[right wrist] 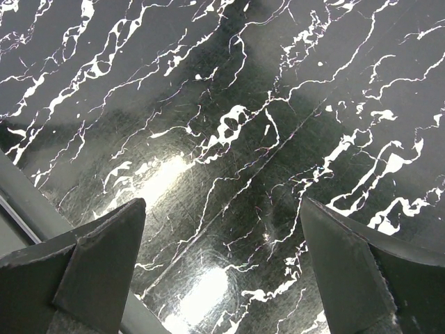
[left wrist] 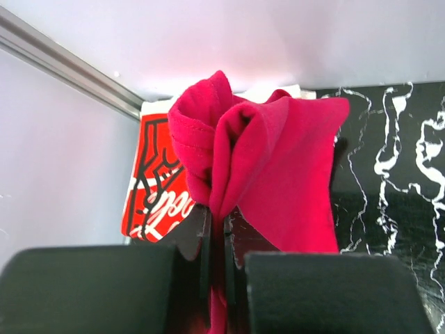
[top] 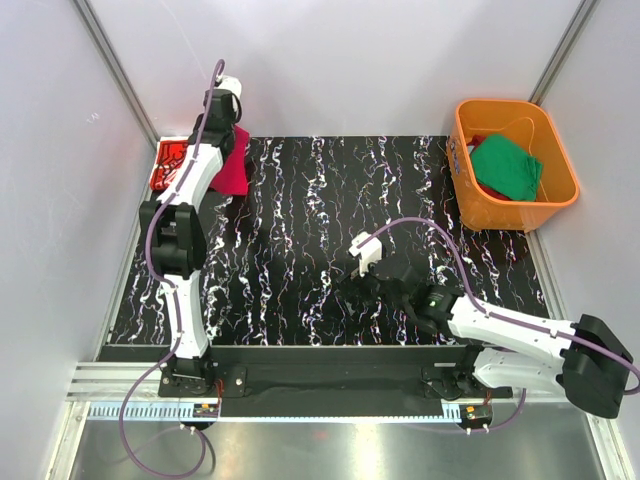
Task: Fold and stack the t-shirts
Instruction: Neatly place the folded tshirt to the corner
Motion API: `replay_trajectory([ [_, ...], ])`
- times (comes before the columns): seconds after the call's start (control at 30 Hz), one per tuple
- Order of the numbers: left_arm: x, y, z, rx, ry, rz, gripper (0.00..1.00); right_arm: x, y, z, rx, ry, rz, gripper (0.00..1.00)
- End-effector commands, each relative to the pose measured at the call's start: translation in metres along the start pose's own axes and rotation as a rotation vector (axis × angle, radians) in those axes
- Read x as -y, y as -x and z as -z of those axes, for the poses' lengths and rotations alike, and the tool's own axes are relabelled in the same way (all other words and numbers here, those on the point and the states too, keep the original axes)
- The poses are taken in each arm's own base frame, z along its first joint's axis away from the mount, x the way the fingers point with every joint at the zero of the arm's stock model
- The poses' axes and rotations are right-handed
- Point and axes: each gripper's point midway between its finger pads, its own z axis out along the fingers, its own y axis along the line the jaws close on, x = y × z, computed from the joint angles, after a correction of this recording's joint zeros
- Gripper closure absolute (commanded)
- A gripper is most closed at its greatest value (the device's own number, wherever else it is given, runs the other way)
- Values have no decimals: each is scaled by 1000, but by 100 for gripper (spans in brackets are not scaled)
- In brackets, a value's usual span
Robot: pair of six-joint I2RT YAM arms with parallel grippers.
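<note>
Right gripper (right wrist: pixel 222 202) just hovered spread wide over the glossy marbled table (top: pixel 300 250), while left gripper (left wrist: pixel 218 224) pinched the soft crimson tee (left wrist: pixel 271 167), bunched past its jaws above that table's far-left corner.

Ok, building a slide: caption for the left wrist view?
Left jaws shut on the crimson tee, the printed tee lying beyond it.

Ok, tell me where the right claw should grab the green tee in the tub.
Probably a raised fold near the middle of the green tee, coming straight down from above. It lies loosely on top inside the tub, whose tall walls block any sideways approach, and the right claw is open and empty.
</note>
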Motion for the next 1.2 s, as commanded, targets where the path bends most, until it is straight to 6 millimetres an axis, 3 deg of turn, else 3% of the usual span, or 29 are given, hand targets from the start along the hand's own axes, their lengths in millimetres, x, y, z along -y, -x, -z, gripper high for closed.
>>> replay_trajectory([
  [0.0, -33, 59, 7, 164, 81, 33, 100, -2, 9, -4, 40, 12, -16, 0],
  [0.27, -47, 65, -7, 182, 54, 11, 100, -2, 4, -8, 20, 9, -10, 0],
  [0.7, -44, 60, -36, 200, -20, -19, 100, 0, 2, -16, -4, -2, 1, 0],
  [0.9, -46, 52, -54, 203, -1, -10, 100, 1, -4, -21, -28, -4, -1, 0],
  [0.93, -58, 47, -59, 196, 16, -9, 100, 1, -5, -23, -31, -1, -1, 0],
  [1.17, -74, 15, -95, 169, 97, -24, 100, 5, -7, -32, -58, -12, -9, 0],
])
